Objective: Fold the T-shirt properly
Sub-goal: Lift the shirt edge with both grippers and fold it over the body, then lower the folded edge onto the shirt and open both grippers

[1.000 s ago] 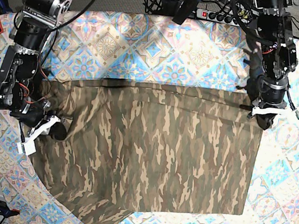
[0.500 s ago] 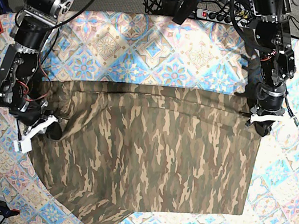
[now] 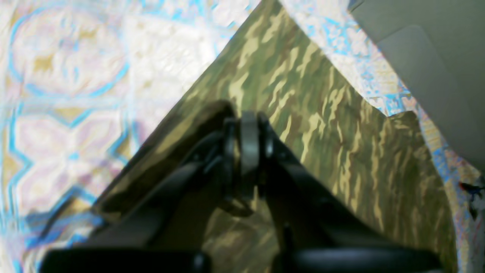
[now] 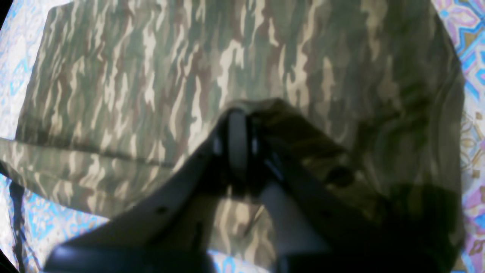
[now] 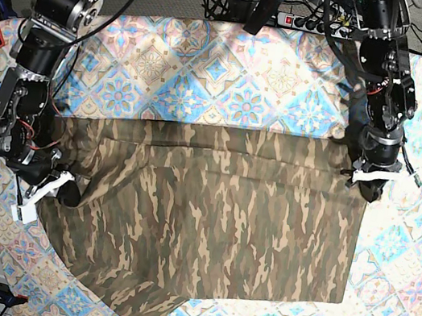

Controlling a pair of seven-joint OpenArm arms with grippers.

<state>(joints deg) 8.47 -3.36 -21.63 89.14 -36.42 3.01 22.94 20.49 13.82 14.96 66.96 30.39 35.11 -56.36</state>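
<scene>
The T-shirt (image 5: 208, 223) lies spread over the middle and near half of the patterned tablecloth (image 5: 234, 72), its far edge doubled over into a straight fold line that runs side to side across the table. Its long axis runs the same way, left to right in the base view, with a loose flap, perhaps a sleeve, poking out toward the near-left edge. The right gripper (image 5: 55, 184) is clamped on the cloth at the end of the folded edge nearest the table's left edge; the wrist view shows fabric bunched between its closed jaws. The left gripper (image 5: 371, 180) is likewise closed on the cloth at the opposite end, close to the right edge of the table. The step in hand looks like carrying the folded edge toward the near side. To do it well, both ends should travel level and at equal pace, keeping the edge taut so the layer lands square and without wrinkles
</scene>
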